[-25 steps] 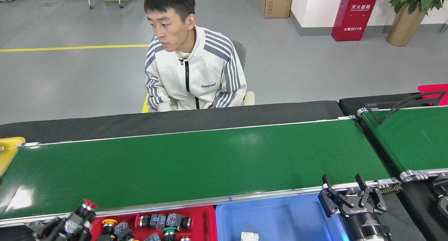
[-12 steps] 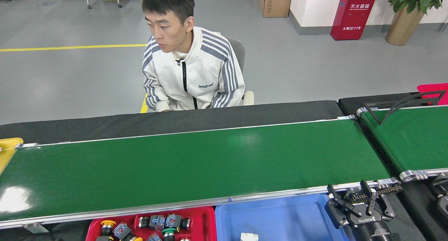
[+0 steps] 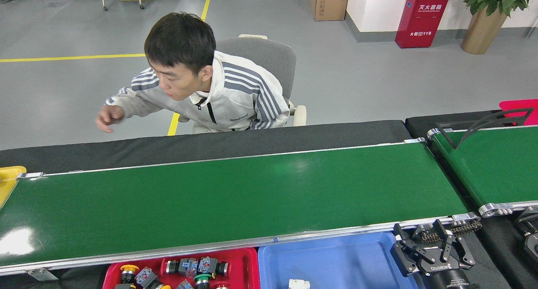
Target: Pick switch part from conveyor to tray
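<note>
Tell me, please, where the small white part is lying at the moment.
In the head view, the small white part lies in the blue tray at the bottom edge, right of the red tray and left of the right gripper.

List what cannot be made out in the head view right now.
- Left gripper: not in the head view at all.
- Red tray: its near part is cut off by the bottom edge, so its full contents cannot be seen.
- White part in the blue tray: cut by the bottom edge, too small to identify.
- Person's hand: curled, so anything it may hold is hidden.
- Right gripper: open, arm below cut off.
</note>
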